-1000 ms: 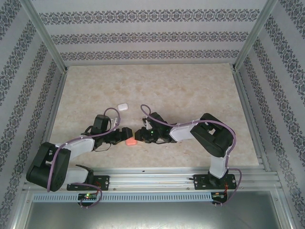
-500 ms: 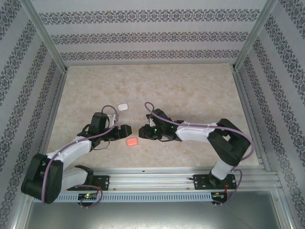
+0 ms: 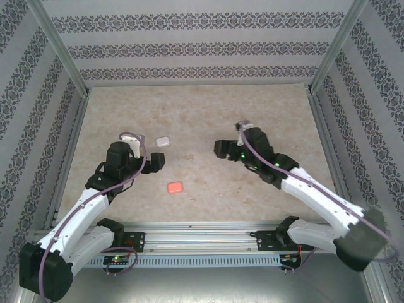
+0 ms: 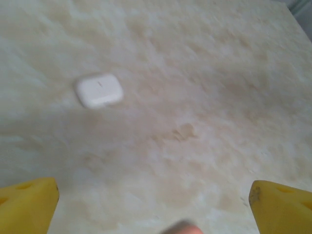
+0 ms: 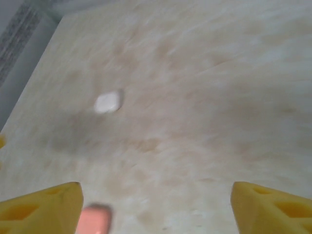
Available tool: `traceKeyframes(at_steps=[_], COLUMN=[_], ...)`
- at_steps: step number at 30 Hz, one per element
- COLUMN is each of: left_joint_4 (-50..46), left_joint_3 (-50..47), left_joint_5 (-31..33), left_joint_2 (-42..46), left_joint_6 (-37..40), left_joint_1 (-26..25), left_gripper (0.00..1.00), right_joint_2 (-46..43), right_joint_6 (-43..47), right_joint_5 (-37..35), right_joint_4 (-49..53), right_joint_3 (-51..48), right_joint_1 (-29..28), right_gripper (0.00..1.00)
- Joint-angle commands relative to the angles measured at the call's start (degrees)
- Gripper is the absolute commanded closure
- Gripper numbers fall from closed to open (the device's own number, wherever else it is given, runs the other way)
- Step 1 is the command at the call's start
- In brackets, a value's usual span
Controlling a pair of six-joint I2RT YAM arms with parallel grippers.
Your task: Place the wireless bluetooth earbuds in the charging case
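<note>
A salmon-red charging case (image 3: 175,187) lies shut on the table between the two arms, blurred at the bottom of both wrist views (image 4: 183,228) (image 5: 95,220). A white case (image 3: 162,141) lies shut further back, also seen from the left wrist (image 4: 99,90) and the right wrist (image 5: 107,102). My left gripper (image 3: 158,162) hovers to the left of both cases, open and empty, yellow fingertips (image 4: 27,204) wide apart. My right gripper (image 3: 220,149) hovers to the right, open and empty, with its fingertips (image 5: 273,207) spread. The earbuds are out of view.
The marbled beige table (image 3: 208,113) is bounded by patterned walls and aluminium posts. A metal rail (image 3: 202,238) runs along the near edge under the arm bases.
Both grippers were close around the salmon case a second ago. They have risen and drawn apart, left to the left and right to the right. The case stays where it was.
</note>
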State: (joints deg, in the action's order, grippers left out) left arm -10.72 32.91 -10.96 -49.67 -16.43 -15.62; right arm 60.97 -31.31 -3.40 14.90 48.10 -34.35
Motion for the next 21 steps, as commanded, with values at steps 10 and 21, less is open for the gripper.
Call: traceKeyframes(at_steps=[10, 21], left_joint_4=[33.6, 61.5], left_joint_3=[-10.1, -18.5], left_joint_5=[19.5, 14.0], left_joint_2=[-8.7, -25.0], left_joint_6=[20.2, 16.3], left_joint_1=[4.7, 11.4], left_gripper=[0.0, 0.0], right_joint_2=[-10.6, 3.0], right_joint_6=[16.1, 22.4], right_joint_5=[-8.7, -5.0], right_joint_4=[-16.5, -47.0], right_joint_3=[-21.1, -30.6], right_joint_1=[30.8, 37.2], right_gripper=[0.02, 0.02])
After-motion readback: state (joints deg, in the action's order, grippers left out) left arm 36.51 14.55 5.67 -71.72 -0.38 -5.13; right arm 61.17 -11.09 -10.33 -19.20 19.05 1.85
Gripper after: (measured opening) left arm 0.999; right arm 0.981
